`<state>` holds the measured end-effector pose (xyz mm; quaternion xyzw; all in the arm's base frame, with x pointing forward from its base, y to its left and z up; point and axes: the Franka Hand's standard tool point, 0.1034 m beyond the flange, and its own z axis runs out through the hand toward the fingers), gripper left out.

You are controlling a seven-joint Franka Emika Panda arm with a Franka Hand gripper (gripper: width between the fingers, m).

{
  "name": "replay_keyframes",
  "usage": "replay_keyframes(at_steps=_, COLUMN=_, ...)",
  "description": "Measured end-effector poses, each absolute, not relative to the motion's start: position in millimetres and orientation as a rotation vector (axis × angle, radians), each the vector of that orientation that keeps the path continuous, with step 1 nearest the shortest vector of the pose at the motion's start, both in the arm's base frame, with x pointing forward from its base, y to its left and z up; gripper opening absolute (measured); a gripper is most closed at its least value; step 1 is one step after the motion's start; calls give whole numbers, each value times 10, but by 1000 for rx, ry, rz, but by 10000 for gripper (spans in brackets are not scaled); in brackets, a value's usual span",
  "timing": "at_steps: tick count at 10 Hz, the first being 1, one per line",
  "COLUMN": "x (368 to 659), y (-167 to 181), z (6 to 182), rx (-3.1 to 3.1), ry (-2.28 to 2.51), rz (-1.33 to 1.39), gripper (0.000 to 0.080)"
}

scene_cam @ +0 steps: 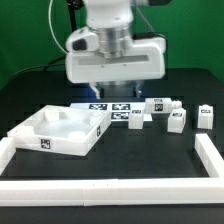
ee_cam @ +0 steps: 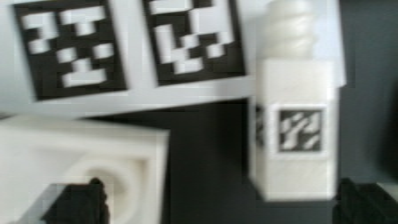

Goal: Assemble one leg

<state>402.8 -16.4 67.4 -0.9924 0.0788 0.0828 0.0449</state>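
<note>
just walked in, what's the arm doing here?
The Panda arm's hand hangs open above the table, holding nothing. Below it lies one leg, a white post with a tag on its side, beside the marker board. The fingers hang higher than the leg and are not closed on it. More legs sit loose toward the exterior view's right, a white compartmented tray toward its left.

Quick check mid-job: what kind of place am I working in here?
Most likely a robotics lab bench: a black table fenced by a white rail, a green backdrop, and printed tags on the marker board and on each leg.
</note>
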Motion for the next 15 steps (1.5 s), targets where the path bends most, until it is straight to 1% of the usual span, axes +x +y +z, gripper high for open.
replay_keyframes(at_steps=1, x=4074, y=-188, z=691, rx=-3032, ry=248, rz=243, gripper=646)
replay_keyframes(at_steps=5, x=4051, y=-217, z=668, rx=-3033, ry=235, rz=252, gripper=648)
replay_keyframes(at_steps=6, x=4033, y=-432, z=642, rx=-3033, ry=258, rz=260, gripper=648)
replay_keyframes(at_steps=7, x=3971, y=-651, z=650, rx=-3014, ry=330, rz=315, gripper=648)
replay_keyframes(at_steps=8, x=3976, y=-848, z=667, rx=-3041, ry=334, rz=301, gripper=649)
replay_keyframes(at_steps=9, x=3960, y=-1053, z=640, rx=-3064, ry=373, rz=262, gripper=649)
replay_keyframes(at_steps=11, x=3916, y=-1455, z=580, rx=-3072, ry=268, rz=245, gripper=648)
replay_keyframes(at_steps=13, x=3933, y=-1375, z=575, rx=-3071, ry=276, rz=250, gripper=648)
replay_keyframes(at_steps=15, x=3927, y=-1405, z=550, rx=-3073, ry=289, rz=257, gripper=649)
